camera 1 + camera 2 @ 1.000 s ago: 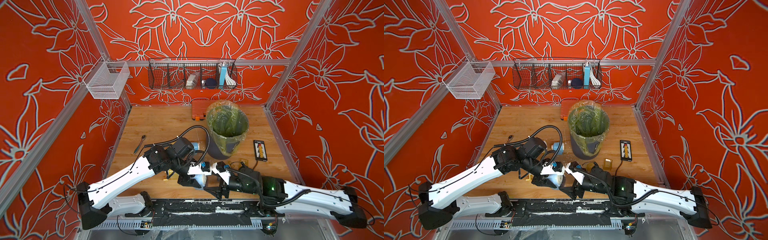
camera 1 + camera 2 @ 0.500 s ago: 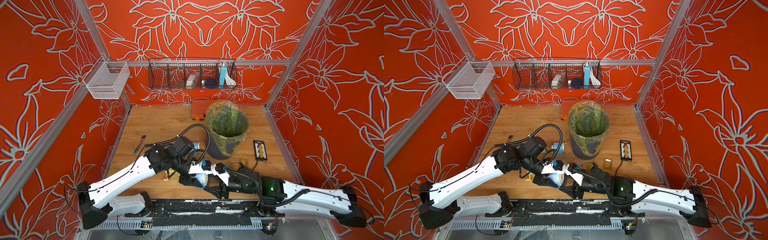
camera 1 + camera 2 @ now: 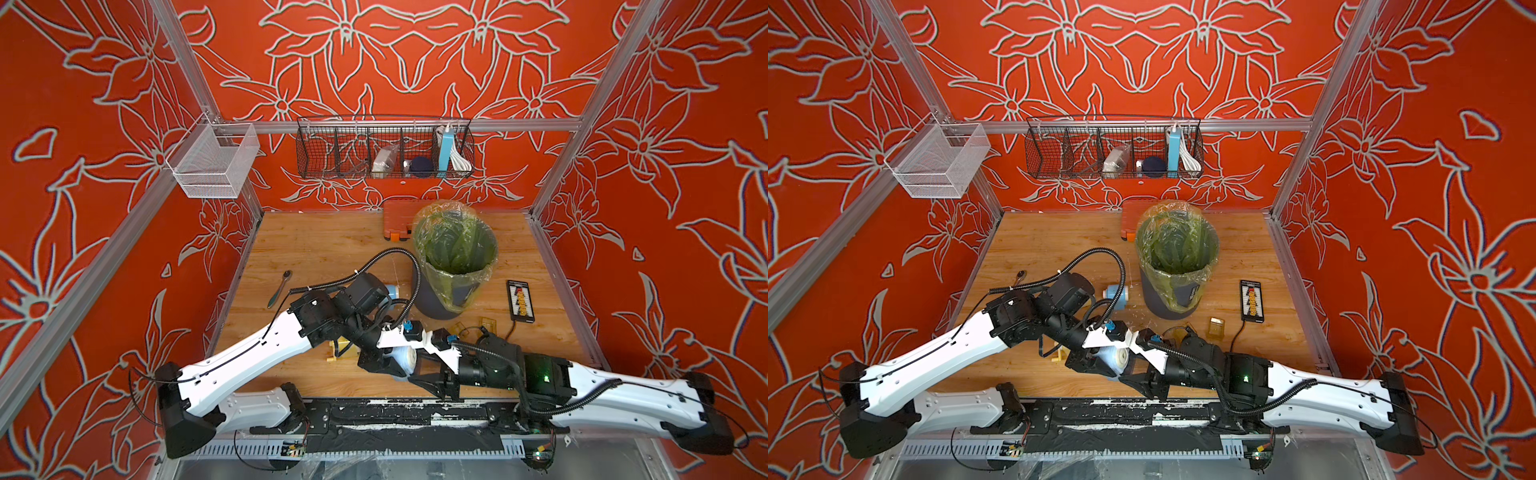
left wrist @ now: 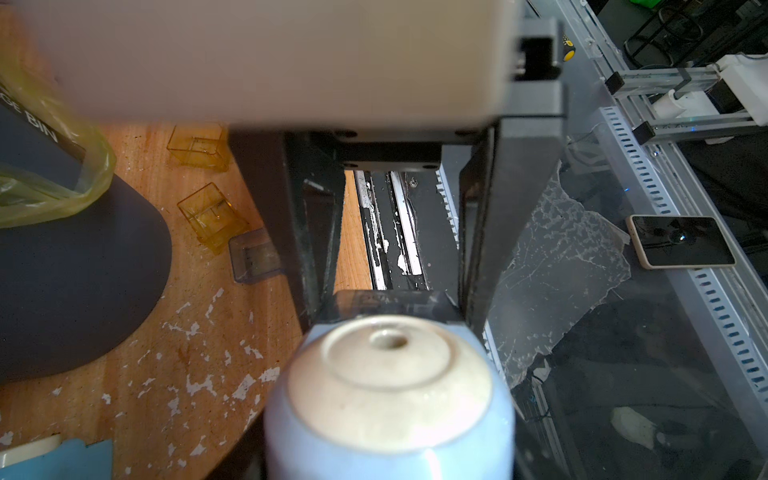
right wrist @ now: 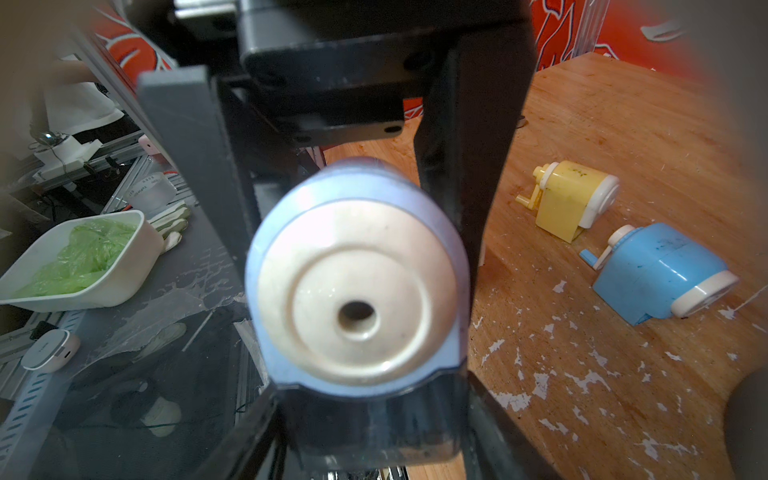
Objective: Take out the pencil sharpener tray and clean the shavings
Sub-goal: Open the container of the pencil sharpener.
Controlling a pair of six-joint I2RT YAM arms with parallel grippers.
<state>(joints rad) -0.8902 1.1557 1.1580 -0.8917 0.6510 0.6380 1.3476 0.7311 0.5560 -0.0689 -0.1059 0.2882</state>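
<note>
Left arm [image 3: 249,355] reaches well above table [image 3: 332,249] front; left tool [image 3: 390,361] clamped on pale-blue sharpener [image 5: 357,291]. Long axis level, hole end toward right arm [image 3: 623,395]; dark tray [image 5: 374,428] still seated. Right tool [image 4: 392,301] pinches tray's sides. Three sharpeners: yellow sharpener [image 5: 569,203] and blue sharpener [image 5: 660,274] lie on table. Loose: two amber trays [image 4: 199,145], one clear tray [image 4: 253,257]. Shavings [image 4: 195,384] strewn on table.

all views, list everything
held pencil sharpener: 1, pale blue, front
blue pencil sharpener: 1, blue, beside bin
yellow pencil sharpener: 1, yellow, front left
trays: 3, amber, grey, near bin
shavings: many, whitish, tabletop
bin: 1, dark, green-lined, centre
ratchet wrench: 1, silver, left
connector board: 1, black, right
case: 1, orange, rear
wire basket: 1, black, back wall
mesh basket: 1, white, left wall
left gripper: 1, black, jaws on held pencil sharpener
right gripper: 1, black, jaws flanking it
</note>
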